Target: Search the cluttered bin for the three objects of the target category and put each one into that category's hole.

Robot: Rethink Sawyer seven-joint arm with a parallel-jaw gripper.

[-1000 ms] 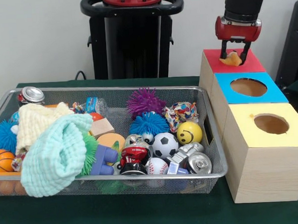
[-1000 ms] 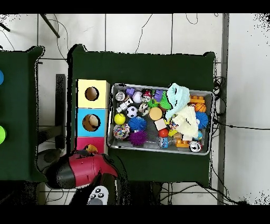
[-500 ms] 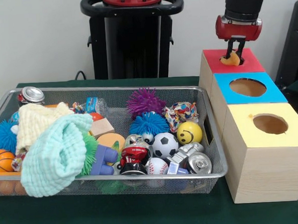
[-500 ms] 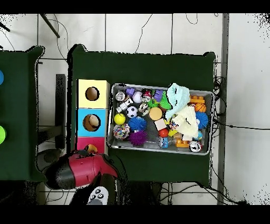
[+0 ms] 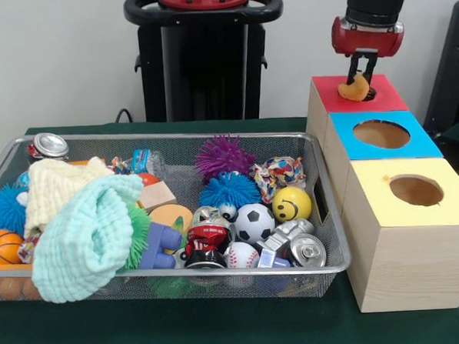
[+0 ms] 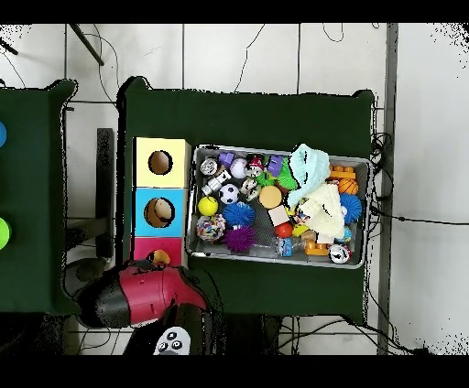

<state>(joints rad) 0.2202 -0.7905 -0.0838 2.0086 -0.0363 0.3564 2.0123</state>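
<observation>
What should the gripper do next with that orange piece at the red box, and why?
Probably lower a little and then release. The gripper is shut on the orange object, which sits right at the hole of the red-topped box but does not look dropped in yet. Opening now might leave it perched on the rim, so a slight descent first seems safer.

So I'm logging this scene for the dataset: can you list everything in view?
Wire mesh bin: one, silver, on the green table.
Wooden boxes: three, red-topped, blue-topped, yellow-topped, beside the bin.
Spiky balls: purple, blue, bin middle.
Soccer ball, yellow smiley ball, baseball: one each.
Mint cloth, cream cloth: bin's left.
Metal cans: at least three, one red and black.
Orange object: one, over the red box's hole.
Gripper: red, shut on the orange object.
</observation>
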